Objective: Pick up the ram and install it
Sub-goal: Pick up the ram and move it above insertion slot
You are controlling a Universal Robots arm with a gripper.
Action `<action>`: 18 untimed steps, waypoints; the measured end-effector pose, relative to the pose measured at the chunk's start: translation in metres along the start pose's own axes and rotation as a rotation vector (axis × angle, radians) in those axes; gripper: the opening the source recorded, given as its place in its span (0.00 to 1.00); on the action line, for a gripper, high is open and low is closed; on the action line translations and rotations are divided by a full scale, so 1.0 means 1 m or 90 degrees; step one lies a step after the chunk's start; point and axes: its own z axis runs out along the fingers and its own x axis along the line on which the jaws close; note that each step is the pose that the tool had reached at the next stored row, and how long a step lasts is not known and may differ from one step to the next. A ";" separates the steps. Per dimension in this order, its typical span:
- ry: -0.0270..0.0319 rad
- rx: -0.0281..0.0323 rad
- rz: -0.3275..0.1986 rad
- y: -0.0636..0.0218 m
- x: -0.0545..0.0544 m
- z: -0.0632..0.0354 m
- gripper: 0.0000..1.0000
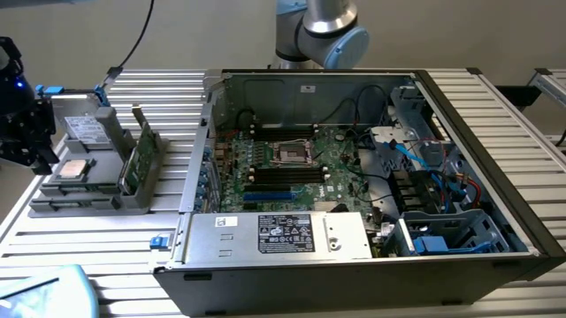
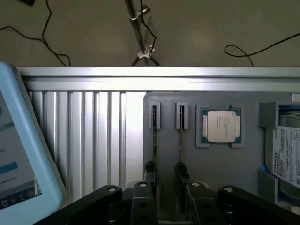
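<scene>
A green ram stick [image 1: 132,162] stands on edge in the grey holder tray [image 1: 89,211], at the exterior view's left of the open computer case. The motherboard's black memory slots [image 1: 285,173] lie inside the case. In the wrist view my gripper [image 2: 165,172] hangs open above the tray [image 2: 220,168], nothing between its dark fingertips [image 2: 150,171]. Two thin dark strips [image 2: 154,136] run edge-on along narrow tray slots and line up with the fingertips; I cannot tell whether they are ram. The arm [image 1: 323,26] rises behind the case.
A silver processor chip [image 2: 220,125] and a hard drive [image 2: 287,161] sit in the tray. A light-blue tablet [image 2: 21,154] lies on the ribbed table near the tray. The table edge [image 2: 154,71] runs just beyond the tray. My black gripper hangs at the exterior view's left.
</scene>
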 end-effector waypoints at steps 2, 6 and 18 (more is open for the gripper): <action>-0.0005 0.0000 -0.001 -0.0003 0.003 0.0037 0.31; -0.0012 0.0004 -0.002 -0.0008 0.007 0.0113 0.31; -0.0018 0.0049 -0.018 -0.0029 0.010 0.0292 0.31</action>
